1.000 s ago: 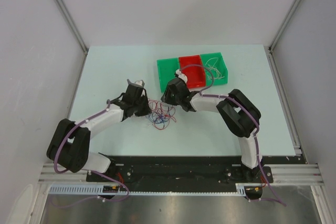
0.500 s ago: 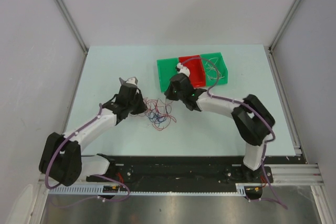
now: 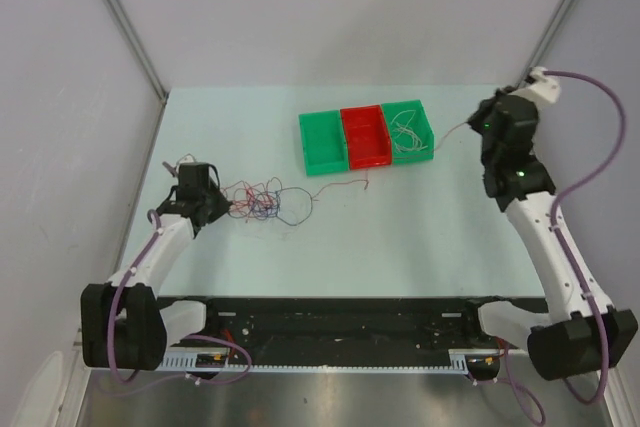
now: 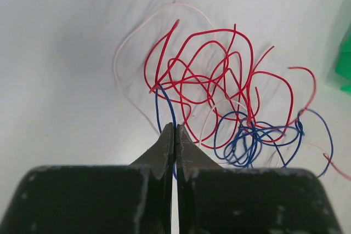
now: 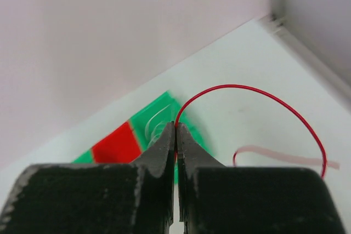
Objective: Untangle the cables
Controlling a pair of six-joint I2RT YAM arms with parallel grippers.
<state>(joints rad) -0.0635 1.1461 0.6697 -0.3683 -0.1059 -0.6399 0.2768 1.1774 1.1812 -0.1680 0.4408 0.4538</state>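
Note:
The cables (image 3: 258, 200) lie as a tangle of hair-thin red, dark blue and whitish wires on the table's left half. They also fill the left wrist view (image 4: 230, 108). My left gripper (image 3: 222, 207) sits at the tangle's left edge. In its own view the left gripper (image 4: 174, 128) is shut on a blue wire (image 4: 167, 105). My right gripper (image 3: 476, 127) is raised at the far right. In its own view the right gripper (image 5: 175, 126) is shut on a red wire (image 5: 247, 87). That red wire (image 3: 340, 187) trails left across the table toward the tangle.
Three joined bins stand at the back centre: an empty green one (image 3: 322, 142), a red one (image 3: 364, 135), and a green one (image 3: 412, 129) holding whitish wires. The enclosure's frame post (image 3: 535, 162) runs close to the right arm.
The arms have swung apart. The left gripper dragged the tangle left. The right gripper moved far right and up, drawing one red wire out of the tangle.

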